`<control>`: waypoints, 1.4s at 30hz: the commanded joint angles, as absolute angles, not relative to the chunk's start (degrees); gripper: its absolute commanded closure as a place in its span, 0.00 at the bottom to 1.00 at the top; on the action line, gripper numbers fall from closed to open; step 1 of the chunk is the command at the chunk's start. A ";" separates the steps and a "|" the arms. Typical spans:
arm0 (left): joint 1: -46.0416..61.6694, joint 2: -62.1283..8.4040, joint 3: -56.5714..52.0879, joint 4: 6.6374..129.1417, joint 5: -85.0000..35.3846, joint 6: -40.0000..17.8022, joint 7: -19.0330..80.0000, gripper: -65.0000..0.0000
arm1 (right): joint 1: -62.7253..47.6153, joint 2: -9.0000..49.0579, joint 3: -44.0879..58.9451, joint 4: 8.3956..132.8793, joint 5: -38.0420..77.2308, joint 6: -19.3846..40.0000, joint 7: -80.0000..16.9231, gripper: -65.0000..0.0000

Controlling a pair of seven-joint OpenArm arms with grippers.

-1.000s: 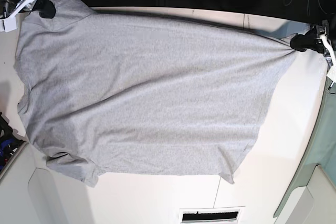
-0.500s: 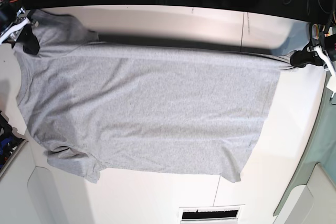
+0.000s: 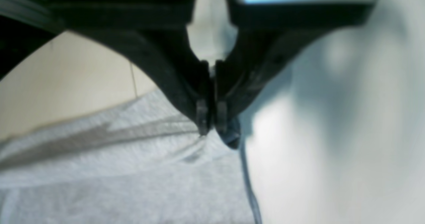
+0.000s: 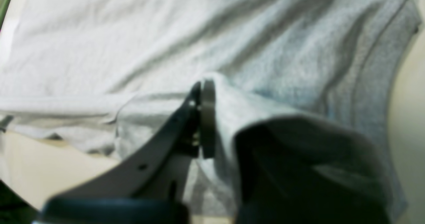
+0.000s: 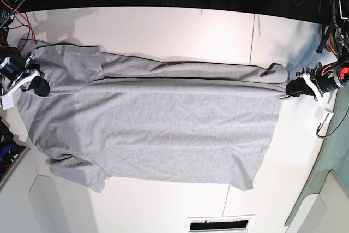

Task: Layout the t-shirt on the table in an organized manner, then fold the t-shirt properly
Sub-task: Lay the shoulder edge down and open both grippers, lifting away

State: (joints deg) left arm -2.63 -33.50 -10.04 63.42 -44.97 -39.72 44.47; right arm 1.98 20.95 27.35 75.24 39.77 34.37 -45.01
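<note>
Both tools, left [image 5: 290, 87] and right [image 5: 39, 87], pinch the t-shirt [image 5: 152, 129] on the white table [image 5: 180, 25]; seemingly dark clutter behind

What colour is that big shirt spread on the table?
Light heather-grey cotton t-shirt, plain on the side showing; seen best in the base view.

Both arms low, wide apart; left gripper [image 5: 294, 87] & right gripper [image 5: 38, 85] jaws clamped.
</note>
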 commanded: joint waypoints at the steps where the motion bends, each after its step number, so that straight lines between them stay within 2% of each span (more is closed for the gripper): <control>1: -4.64 -34.57 -10.39 62.78 -45.15 -40.00 42.35 1.00 | 4.25 22.04 27.33 75.22 40.45 34.33 -43.18 1.00; 6: -8.58 -33.76 -10.39 58.26 -44.27 -40.00 40.91 0.98 | 8.03 22.02 26.37 71.18 37.26 34.28 -40.73 1.00; 9: -8.86 -33.47 -10.39 58.06 -44.31 -40.00 40.88 0.81 | 8.05 21.69 26.33 70.30 37.28 34.20 -40.49 1.00; 12: -8.86 -33.21 -10.39 58.06 -44.73 -40.00 40.93 0.64 | 8.05 21.52 26.33 70.00 37.50 33.63 -40.51 0.72; 14: -8.86 -33.23 -10.41 58.06 -46.04 -40.00 41.87 0.57 | 8.05 21.56 26.35 70.00 37.56 33.61 -40.56 0.59; 15: -8.88 -33.28 -10.48 58.08 -47.11 -40.00 42.89 0.56 | 8.05 21.61 26.50 70.02 37.58 33.45 -40.80 0.57; 20: -8.19 -34.68 -13.61 58.30 -57.93 -40.00 52.49 0.56 | 6.37 21.58 32.60 71.70 42.37 33.21 -46.19 0.57; 28: 1.21 -35.35 -22.85 62.74 -73.08 -40.00 62.06 0.57 | -3.03 22.24 47.92 74.83 45.50 33.23 -46.92 0.57; 34: 12.16 -33.19 -22.85 71.07 -75.66 -40.00 62.39 0.57 | -11.20 22.20 51.77 74.78 45.39 33.17 -43.86 0.57; 39: 16.71 -29.54 -22.85 72.90 -74.70 -40.00 60.62 0.47 | -13.87 21.47 51.72 74.48 43.53 32.49 -40.69 0.38; 42: 18.15 -27.83 -23.51 72.88 -71.18 -40.00 56.21 0.44 | -13.28 21.06 51.27 72.66 43.31 32.29 -40.47 0.37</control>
State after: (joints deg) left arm 18.46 -26.68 -22.92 72.10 -69.47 -39.46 56.95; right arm -13.34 19.99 51.03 72.03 42.65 32.12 -41.19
